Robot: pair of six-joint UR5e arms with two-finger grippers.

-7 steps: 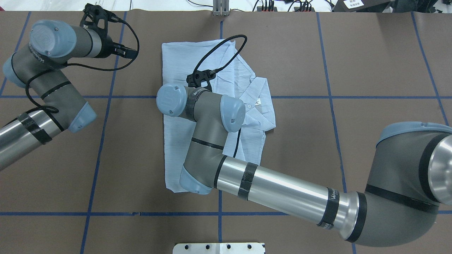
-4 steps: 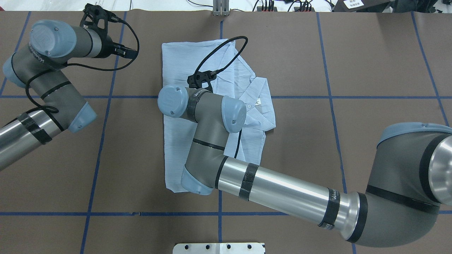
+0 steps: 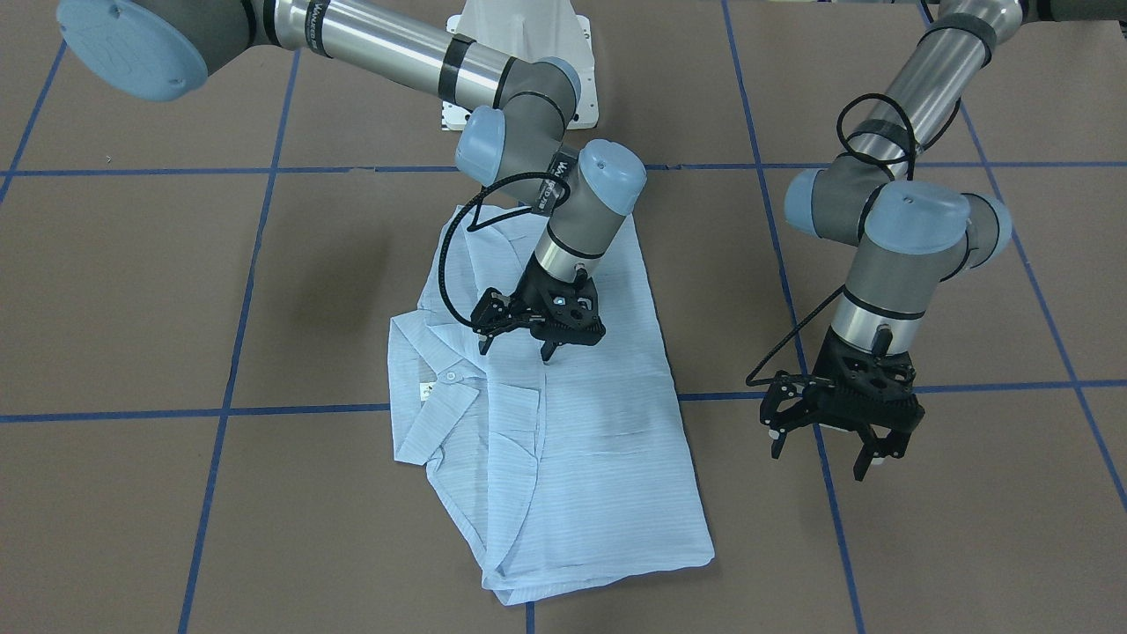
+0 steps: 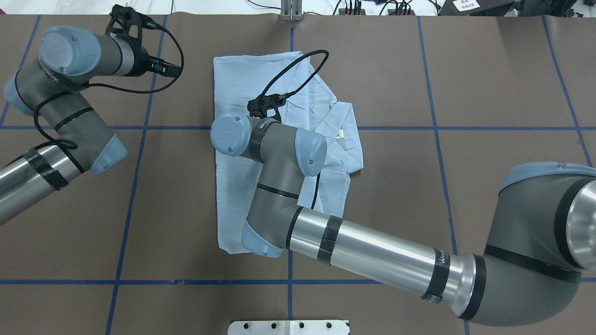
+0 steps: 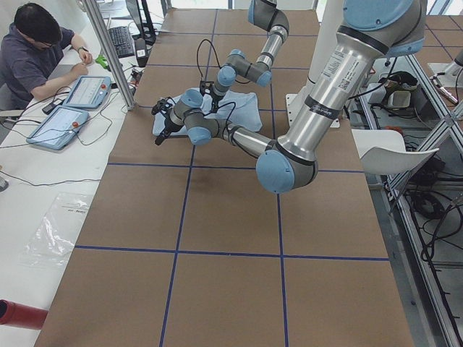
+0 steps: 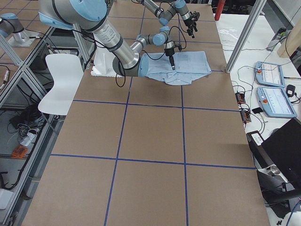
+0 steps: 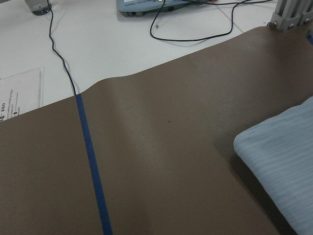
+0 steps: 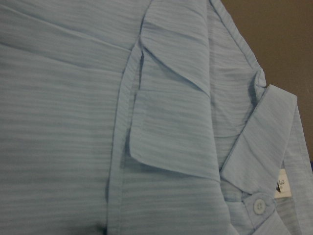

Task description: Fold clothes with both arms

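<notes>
We see the black two-finger right claw [image 3: 515, 352] pointing down over the middle of the thin, light-blue, finely striped shirt [image 3: 572, 458]. Its jaws are spread apart and grip nothing, and we cannot tell whether its tips touch the cloth. Its wrist camera looks closely at the fabric, showing a folded flap, part of the collar [image 8: 274, 132], a small white button [image 8: 257, 206] and a white size label [image 8: 282, 184]. The right arm [image 4: 372, 249], a silver tube with grey joints and pale blue caps, reaches in over the shirt and hides part of it in the overhead view.

The black left claw [image 3: 819, 462] hangs over bare surface just beside the shirt's long edge, clear of the cloth, its jaws also apart and empty. Its wrist camera catches one corner of the shirt at the lower right. The left arm [image 4: 56, 116] bends back toward the robot's left side.

The shirt lies flat and folded into a long, narrow shape near the middle of the brown paper-covered surface [image 3: 176, 291], which is crossed by blue tape lines [image 3: 249, 291]. The collar sticks out toward the robot's right. The white metal base [image 3: 519, 53] stands at the robot's edge. In the left side view, a seated person [image 5: 32, 50] leans over a white side table beyond the far edge.
</notes>
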